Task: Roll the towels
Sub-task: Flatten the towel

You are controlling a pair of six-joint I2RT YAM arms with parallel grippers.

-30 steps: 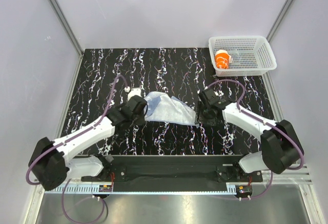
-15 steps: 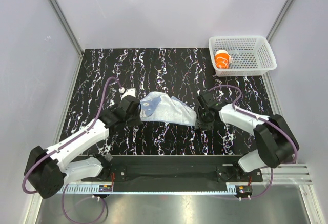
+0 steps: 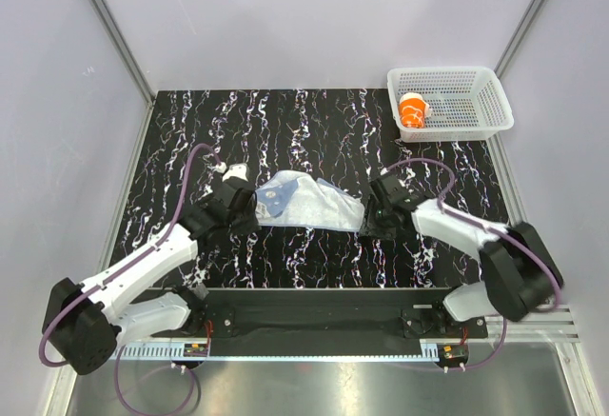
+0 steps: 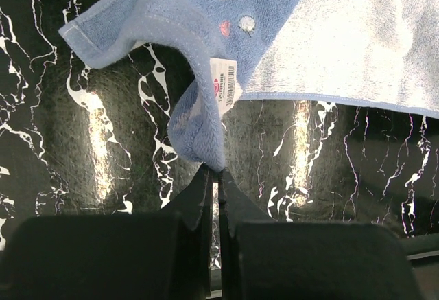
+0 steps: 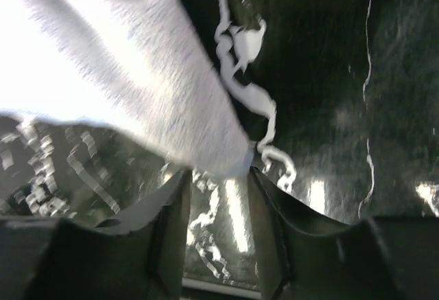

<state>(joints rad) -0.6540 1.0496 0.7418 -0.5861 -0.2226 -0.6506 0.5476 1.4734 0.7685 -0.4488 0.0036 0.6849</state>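
A light blue towel (image 3: 312, 202) lies crumpled in the middle of the black marbled table. My left gripper (image 3: 251, 210) is at its left end, shut on a corner; in the left wrist view the pinched corner sits at my gripper (image 4: 214, 171), with the towel (image 4: 185, 32) and its white label (image 4: 226, 88) hanging above. My right gripper (image 3: 367, 219) is at the towel's right corner. In the right wrist view that gripper (image 5: 219, 173) is open, and the pale towel corner (image 5: 137, 87) ends just at the tips, not clamped.
A white mesh basket (image 3: 481, 119) stands at the back right with an orange and white rolled towel (image 3: 414, 110) in it. The table's side walls and front rail bound the area.
My left gripper has drawn back to the left with the towel corner, spreading that end out. My right gripper has lowered slightly at the towel's right corner.
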